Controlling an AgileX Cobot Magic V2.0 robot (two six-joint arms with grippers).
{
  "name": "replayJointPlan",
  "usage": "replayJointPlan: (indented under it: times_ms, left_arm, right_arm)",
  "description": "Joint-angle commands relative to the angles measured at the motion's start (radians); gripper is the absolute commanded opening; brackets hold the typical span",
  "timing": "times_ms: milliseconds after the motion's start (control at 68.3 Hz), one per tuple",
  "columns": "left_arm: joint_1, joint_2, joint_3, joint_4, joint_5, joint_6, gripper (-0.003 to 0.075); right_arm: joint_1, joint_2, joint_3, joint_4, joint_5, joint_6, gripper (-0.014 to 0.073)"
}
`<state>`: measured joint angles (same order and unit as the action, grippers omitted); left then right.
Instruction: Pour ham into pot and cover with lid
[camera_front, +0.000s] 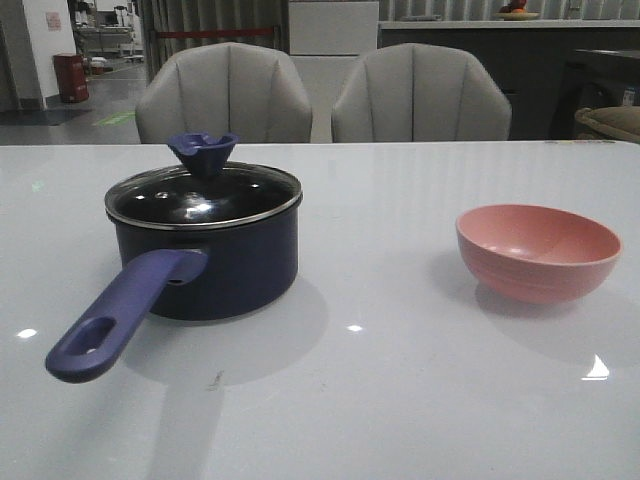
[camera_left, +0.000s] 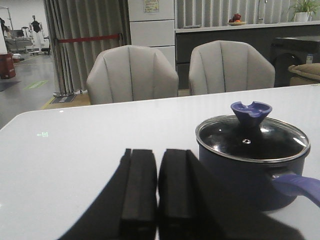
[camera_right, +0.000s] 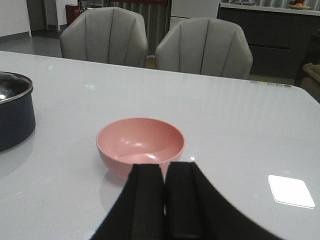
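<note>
The dark navy pot (camera_front: 220, 270) stands on the left of the white table, its purple-blue handle (camera_front: 120, 315) pointing toward the front left. The glass lid (camera_front: 203, 192) with its blue knob sits on the pot's rim. No ham shows; the pot's inside is hidden under the lid. In the left wrist view my left gripper (camera_left: 158, 155) is shut and empty, a little short of the pot (camera_left: 240, 175) and off to one side of it, with the lid (camera_left: 252, 137) in place. My right gripper (camera_right: 165, 167) is shut and empty, just in front of the pink bowl. Neither gripper appears in the front view.
A salmon-pink bowl (camera_front: 537, 250) rests on the right of the table; in the right wrist view the bowl (camera_right: 141, 142) looks empty inside. Two grey chairs (camera_front: 225, 95) (camera_front: 420, 95) stand behind the table's far edge.
</note>
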<state>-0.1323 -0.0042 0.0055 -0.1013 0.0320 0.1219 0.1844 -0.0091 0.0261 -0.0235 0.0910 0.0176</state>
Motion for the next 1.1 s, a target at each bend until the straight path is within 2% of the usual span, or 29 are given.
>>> replayJointPlan:
  times_ms: [0, 1084]
  left_arm:
    - [0.0, -0.018, 0.02, -0.003, -0.085, -0.001, 0.0113]
    - [0.0, -0.018, 0.02, -0.003, -0.085, -0.001, 0.0113]
  right_arm:
    - [-0.011, -0.021, -0.005, -0.027, -0.091, 0.018, 0.0148]
    - [-0.027, -0.022, -0.005, -0.027, -0.091, 0.018, 0.0148]
